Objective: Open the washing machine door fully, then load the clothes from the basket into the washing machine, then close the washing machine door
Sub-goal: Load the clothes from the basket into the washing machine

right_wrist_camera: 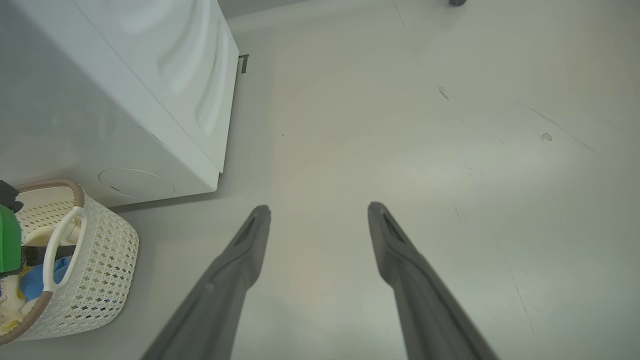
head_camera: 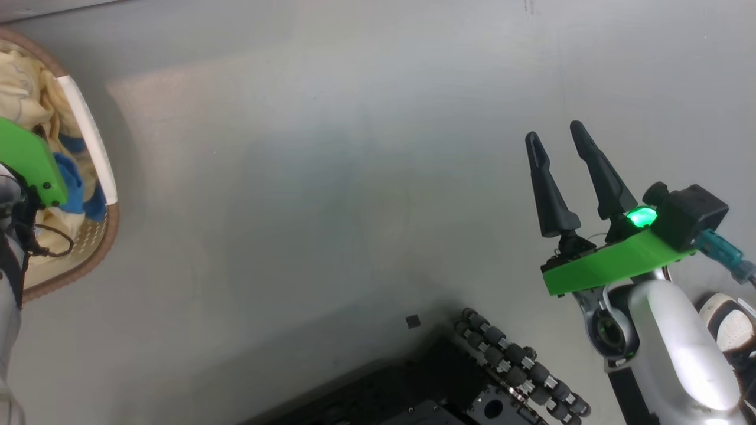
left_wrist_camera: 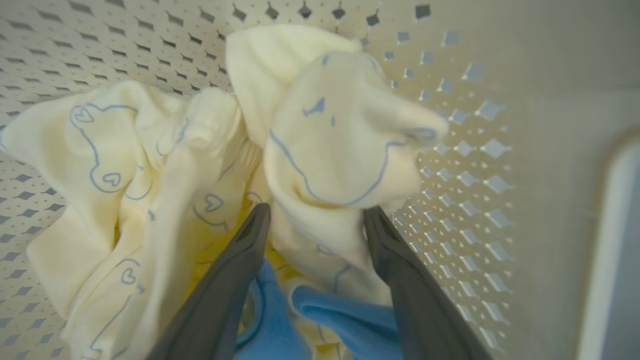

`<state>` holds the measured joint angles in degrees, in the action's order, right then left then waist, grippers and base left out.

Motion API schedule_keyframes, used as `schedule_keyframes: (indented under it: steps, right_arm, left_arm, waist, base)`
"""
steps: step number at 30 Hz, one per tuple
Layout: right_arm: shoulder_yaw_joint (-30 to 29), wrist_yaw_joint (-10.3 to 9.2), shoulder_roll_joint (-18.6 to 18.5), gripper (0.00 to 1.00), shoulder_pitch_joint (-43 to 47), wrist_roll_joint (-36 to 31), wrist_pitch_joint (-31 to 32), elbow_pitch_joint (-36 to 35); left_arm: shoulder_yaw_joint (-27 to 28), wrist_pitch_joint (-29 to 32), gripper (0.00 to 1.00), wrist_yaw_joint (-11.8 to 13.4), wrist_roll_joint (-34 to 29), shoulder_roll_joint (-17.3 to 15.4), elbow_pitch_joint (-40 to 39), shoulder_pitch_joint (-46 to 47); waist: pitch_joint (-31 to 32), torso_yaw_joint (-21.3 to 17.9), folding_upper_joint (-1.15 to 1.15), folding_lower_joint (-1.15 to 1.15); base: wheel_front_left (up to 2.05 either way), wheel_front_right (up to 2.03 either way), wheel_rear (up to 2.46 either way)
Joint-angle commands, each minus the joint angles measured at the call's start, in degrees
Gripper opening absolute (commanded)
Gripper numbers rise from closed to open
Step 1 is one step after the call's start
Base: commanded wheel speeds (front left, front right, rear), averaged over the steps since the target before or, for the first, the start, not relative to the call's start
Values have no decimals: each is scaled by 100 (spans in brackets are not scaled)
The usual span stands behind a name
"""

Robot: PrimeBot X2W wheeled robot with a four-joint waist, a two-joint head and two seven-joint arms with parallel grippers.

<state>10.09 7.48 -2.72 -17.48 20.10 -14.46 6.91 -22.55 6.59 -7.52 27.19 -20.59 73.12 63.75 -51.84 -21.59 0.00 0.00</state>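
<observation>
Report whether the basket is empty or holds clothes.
Not empty: the clothes lie bunched inside the basket; the left gripper, fingers open, straddles a fold.

From my head I am looking steeply down at the grey floor (head_camera: 331, 177), catching the basket (head_camera: 111, 227) at the left edge. My left wrist camera is peering from very close into that basket, onto the clothes (left_wrist_camera: 150, 165). My right wrist camera is facing down from farther off, sharing floor and basket with the head view and taking in the washing machine (right_wrist_camera: 125, 100).
</observation>
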Motion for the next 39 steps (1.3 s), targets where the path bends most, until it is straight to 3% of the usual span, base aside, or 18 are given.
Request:
schedule_keyframes:
  steps: [1,11,12,13,25,39]
  right_arm:
    - [66,1,-17,100,309,21,-53,-174]
    - [4,1,-16,100,542,-59,-53,-375]
    - [11,1,-16,100,557,-70,-53,-387]
    - [16,1,-16,100,567,-81,-53,-397]
    - [154,1,-16,100,328,-17,-53,-383]
    - [281,1,-16,100,-295,-65,-53,-87]
  left_arm:
    - [132,69,100,21,78,-183,-4,26]
    - [225,364,100,55,304,-35,59,178]
    - [211,384,36,52,306,-21,61,193]
    - [199,360,0,49,308,-10,62,210]
    - [53,182,0,10,396,-48,72,199]
    - [-266,-255,0,4,852,-194,-411,-387]
  waist:
    - [-27,9,0,0]
    - [-136,63,0,0]
    - [-143,72,0,0]
    - [-150,81,0,0]
    - [-39,68,0,0]
    - [568,203,0,0]
  base:
    - [0,0,0]
    - [0,0,0]
    - [2,2,2]
    - [1,1,1]
    - [0,0,0]
    - [0,0,0]
